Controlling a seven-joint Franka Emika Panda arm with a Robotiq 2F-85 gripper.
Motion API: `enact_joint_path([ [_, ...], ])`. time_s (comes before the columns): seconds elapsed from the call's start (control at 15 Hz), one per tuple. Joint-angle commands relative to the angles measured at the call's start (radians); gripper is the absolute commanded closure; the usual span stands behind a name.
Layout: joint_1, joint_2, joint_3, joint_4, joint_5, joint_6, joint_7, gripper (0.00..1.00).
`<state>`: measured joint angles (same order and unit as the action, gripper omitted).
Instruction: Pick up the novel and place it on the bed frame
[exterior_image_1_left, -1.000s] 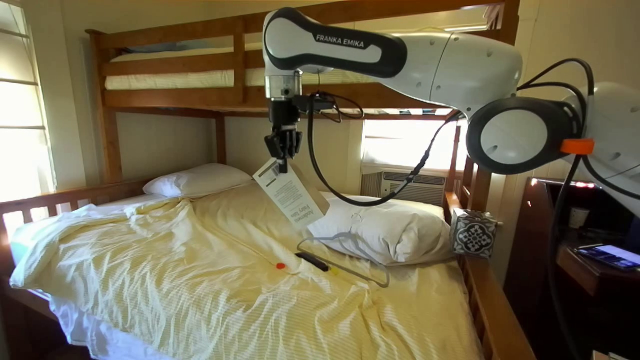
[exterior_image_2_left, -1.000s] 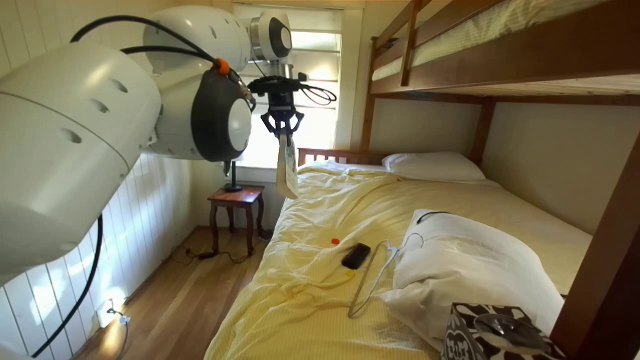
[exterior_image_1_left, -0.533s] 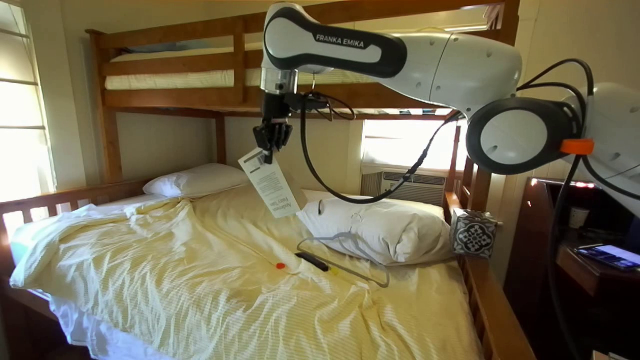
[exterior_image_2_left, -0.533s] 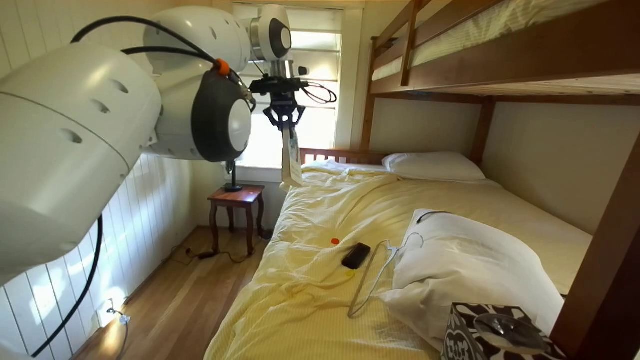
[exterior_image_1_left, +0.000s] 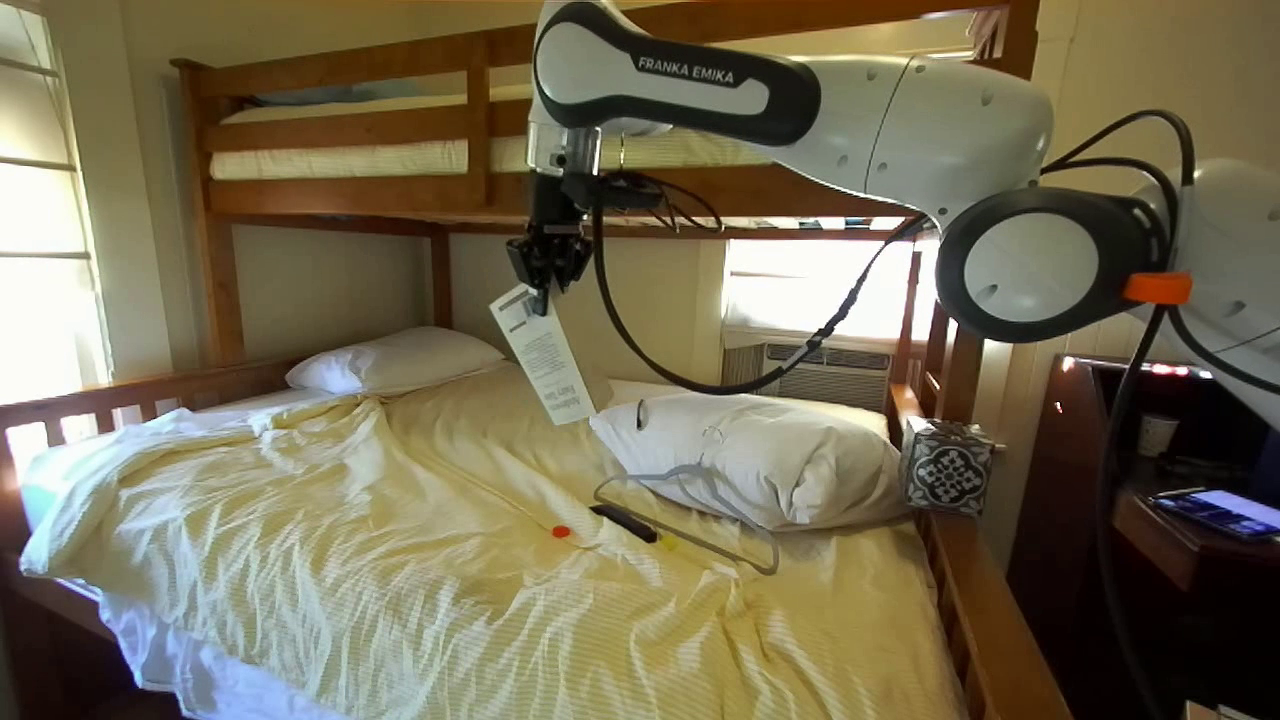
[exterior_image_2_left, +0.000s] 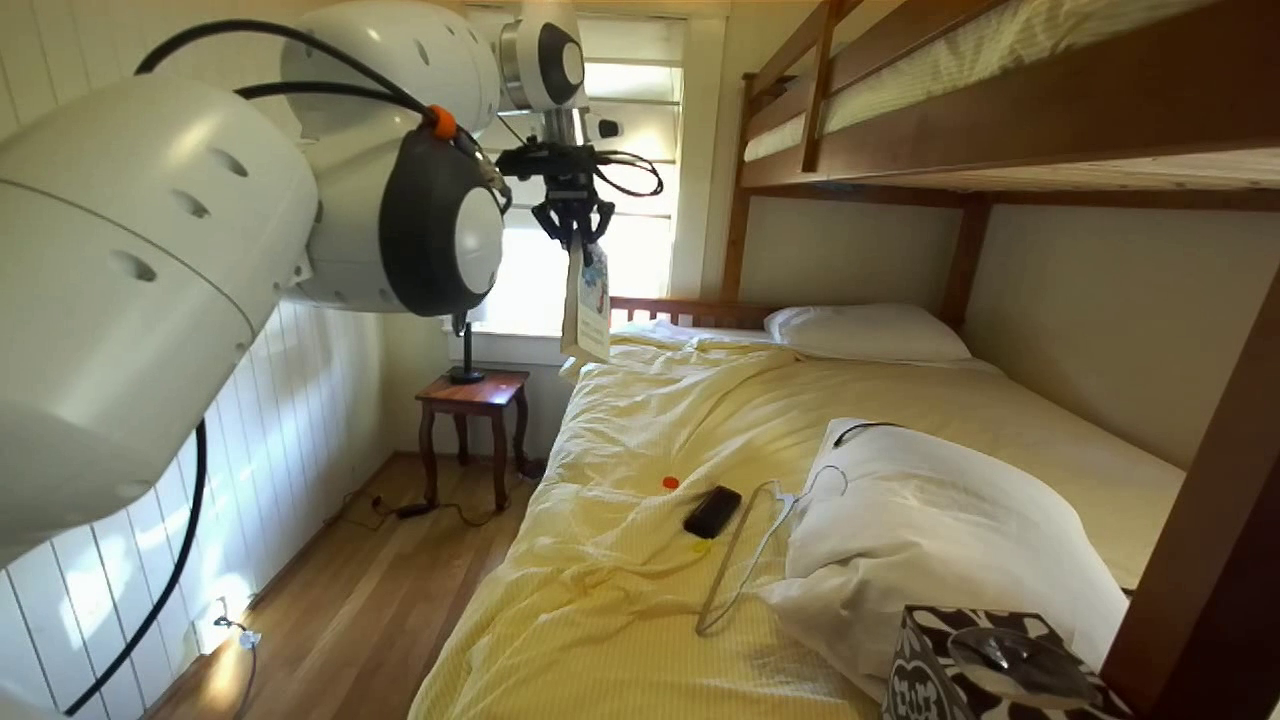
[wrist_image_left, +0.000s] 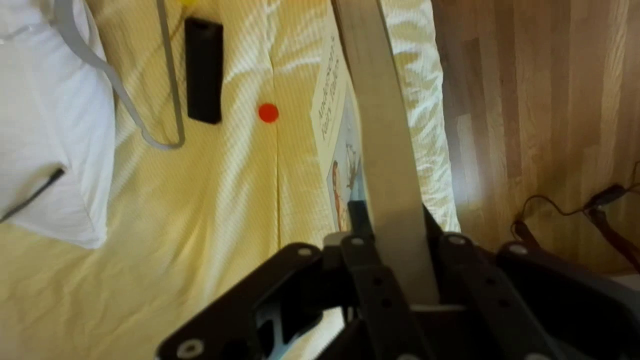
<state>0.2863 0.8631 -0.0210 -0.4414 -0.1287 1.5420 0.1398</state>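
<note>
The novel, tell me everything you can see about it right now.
The novel looks like a pale paperback. Its front cover shows the title Andersen's Fairy Tales and a coloured picture; its back cover has more text, mostly too small to read. The cream page edges look papery. The hand grips it across its thickness, near the end away from the title; nothing else visibly touches it. It hangs tilted in the air, title end down, above the yellow bedding.

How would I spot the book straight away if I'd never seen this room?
Find the brown wooden bunk bed frame, then the big white robot arm near it. Follow the arm to its black jaws; the pale book hangs tilted there. Unlike the red disc and black oblong lying on the yellow bedding, it is gripped and reads Andersen's Fairy Tales.
</note>
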Motion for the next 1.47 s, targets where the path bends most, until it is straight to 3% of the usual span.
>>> enact_joint_path([
  [0.0, 0.015, -0.037, -0.047, -0.016, -0.024, -0.085, 0.171, 0.94],
  [0.53, 0.019, -0.037, -0.137, -0.005, -0.06, -0.182, 0.517, 0.94],
  [0.8, 0.001, -0.053, -0.103, -0.03, -0.053, -0.391, 0.294, 0.94],
  [1.27, 0.003, -0.049, -0.103, -0.047, -0.105, -0.702, 0.032, 0.94],
  [1.33, -0.002, -0.022, -0.099, -0.01, -0.084, -0.646, 0.111, 0.76],
  [1.4, -0.003, -0.022, -0.098, -0.014, -0.088, -0.67, 0.084, 0.76],
])
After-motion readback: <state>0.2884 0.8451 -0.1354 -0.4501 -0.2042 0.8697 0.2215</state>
